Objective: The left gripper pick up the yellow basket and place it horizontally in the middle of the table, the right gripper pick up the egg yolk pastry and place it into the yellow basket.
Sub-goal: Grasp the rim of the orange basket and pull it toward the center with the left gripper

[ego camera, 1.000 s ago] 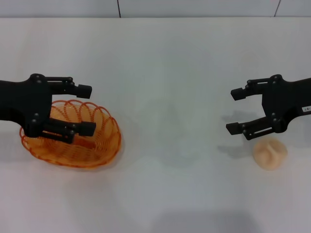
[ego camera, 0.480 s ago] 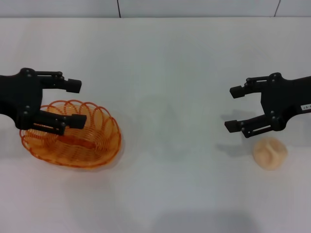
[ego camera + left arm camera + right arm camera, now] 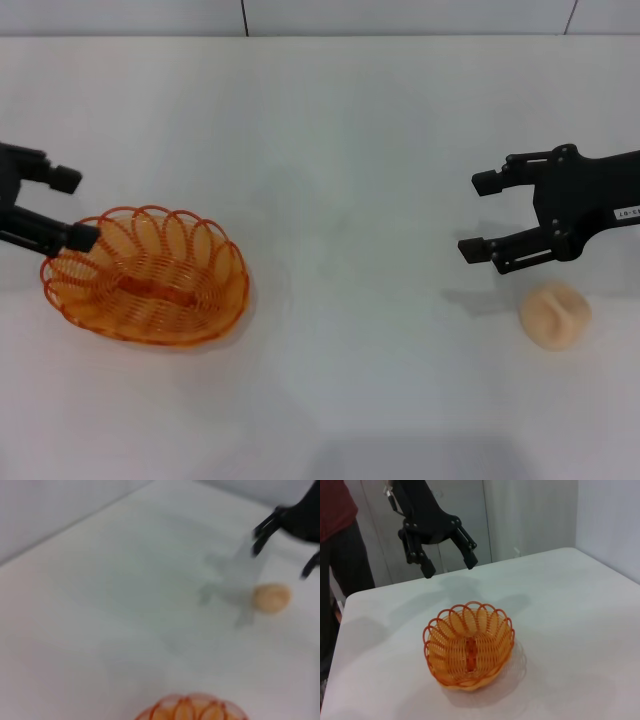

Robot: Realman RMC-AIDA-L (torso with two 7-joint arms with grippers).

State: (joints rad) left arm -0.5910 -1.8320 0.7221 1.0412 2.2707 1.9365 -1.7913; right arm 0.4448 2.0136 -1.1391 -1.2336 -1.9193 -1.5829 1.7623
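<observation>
The yellow basket (image 3: pixel 146 275) sits empty on the white table (image 3: pixel 340 150) at the left; it also shows in the right wrist view (image 3: pixel 468 645) and its rim shows in the left wrist view (image 3: pixel 192 710). My left gripper (image 3: pixel 72 207) is open and empty at the far left edge, with a fingertip still over the basket's left rim. It also shows in the right wrist view (image 3: pixel 447 562). The egg yolk pastry (image 3: pixel 556 314) lies on the table at the right, also in the left wrist view (image 3: pixel 271 597). My right gripper (image 3: pixel 475 215) is open and empty, above and left of the pastry.
A wall with a dark seam (image 3: pixel 244 18) runs behind the table's far edge. A person in a dark red top (image 3: pixel 337 540) stands past the table's far side in the right wrist view.
My left gripper has drawn back to the left, from over the basket to its left rim. The basket and pastry have stayed put. The right gripper has barely moved.
</observation>
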